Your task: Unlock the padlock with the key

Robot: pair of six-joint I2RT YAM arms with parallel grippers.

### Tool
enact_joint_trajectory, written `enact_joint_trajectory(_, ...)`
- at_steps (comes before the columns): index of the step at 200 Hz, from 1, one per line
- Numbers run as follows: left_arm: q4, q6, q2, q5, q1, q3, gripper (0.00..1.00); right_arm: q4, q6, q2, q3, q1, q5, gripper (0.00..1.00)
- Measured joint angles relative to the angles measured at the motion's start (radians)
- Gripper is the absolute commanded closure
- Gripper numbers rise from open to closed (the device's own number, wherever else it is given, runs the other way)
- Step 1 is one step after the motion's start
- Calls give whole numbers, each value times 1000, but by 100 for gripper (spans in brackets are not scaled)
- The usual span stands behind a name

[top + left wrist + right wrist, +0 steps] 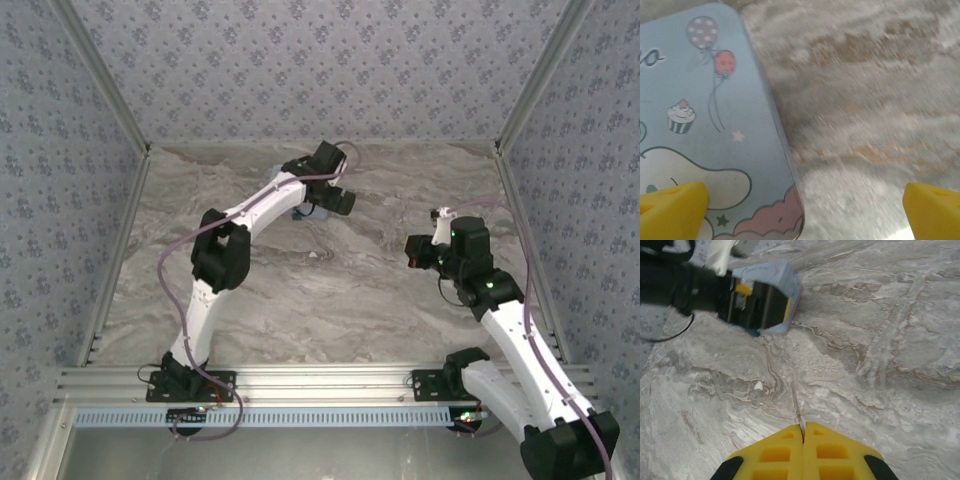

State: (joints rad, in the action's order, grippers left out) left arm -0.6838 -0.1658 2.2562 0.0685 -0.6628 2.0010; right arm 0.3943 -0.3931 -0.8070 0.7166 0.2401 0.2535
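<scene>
Key (pixel 797 407), where is it?
– Pinched in the right tool (pixel 803 432), which is closed on it. It pokes out as a thin sliver over mid bench (pixel 890 340).
What's around?
– A tin (pixel 782 280) toward the far edge. The left tool (pixel 802 205) is spread wide over its corner, screening it.
Padlock (pixel 753 333)?
– A teal speck by the tin under the left tool, well apart from the key. I can't tell more.

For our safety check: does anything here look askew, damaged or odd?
Nothing stands out. The tin box lies flat on the table, partly beneath the open left gripper; the right gripper pinches the key, pointing straight ahead.
</scene>
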Motion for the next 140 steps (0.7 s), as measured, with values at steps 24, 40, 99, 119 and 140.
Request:
enact_joint_trajectory(24,50,-12,-109,-6,-35,-173,1,19,-2,9,-13,-43,23,99)
enact_joint_trajectory(40,81,-22,-174,-10,-61,-274,1,34,-2,11,-20,-63,32,99)
enact_joint_trajectory(99,166,-89,-319,-45,-161,-489,1,67,-2,22,-30,-109,58,99)
enact_joint_trajectory(119,187,-117,-320,-74,-197,-491,1,76,-2,31,-31,-119,61,99)
enact_joint_trajectory(140,200,-142,-303,-120,-227,-467,1,89,-2,40,-32,-125,62,99)
